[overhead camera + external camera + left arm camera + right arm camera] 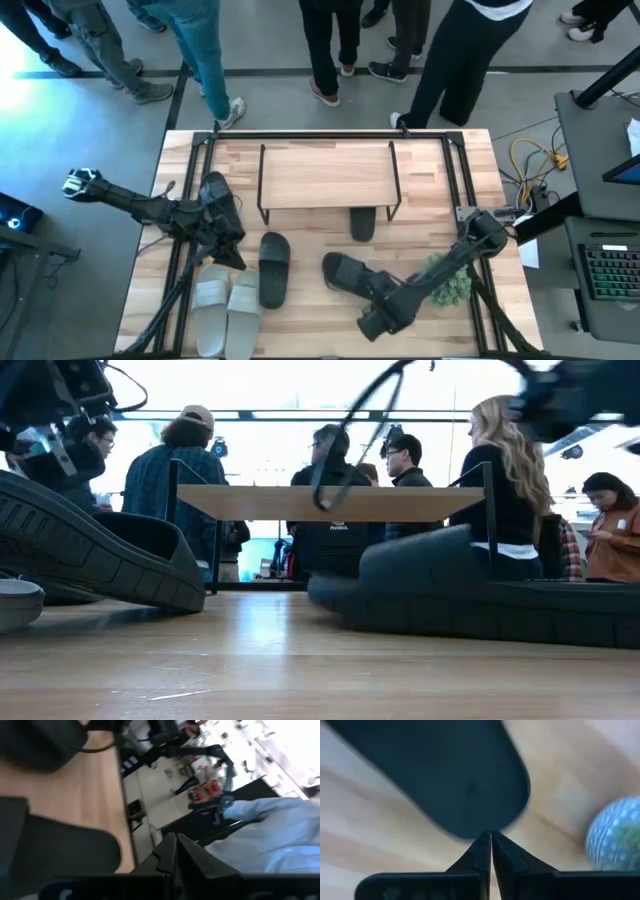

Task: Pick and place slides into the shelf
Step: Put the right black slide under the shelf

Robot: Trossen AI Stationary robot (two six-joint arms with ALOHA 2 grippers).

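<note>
The shelf (325,175) stands at the table's far middle, its light board (330,503) on thin black legs. One black slide (362,222) lies under its right part. Another black slide (274,268) lies near the middle, beside two pale slides (226,312) at the near left. My left gripper (232,252) hovers left of that black slide, shut and holding nothing (175,842). A further black slide (345,272) lies flat on the table (450,590). My right gripper (378,300) is shut, its tips (491,837) at this slide's rounded end. My right gripper's shut fingertips stand at the edge of the black slide's rounded end (485,827), pointing nearly straight down, the arm reaching in from the table's right. I cannot tell whether they touch it. The slide lies on the table.
A green speckled ball-like plant (450,285) sits close to my right arm, also seen beside the slide (615,832). Several people stand beyond the far edge (500,490). Black frame rails run along the table's sides. Bare wood shows at the near middle (310,325).
</note>
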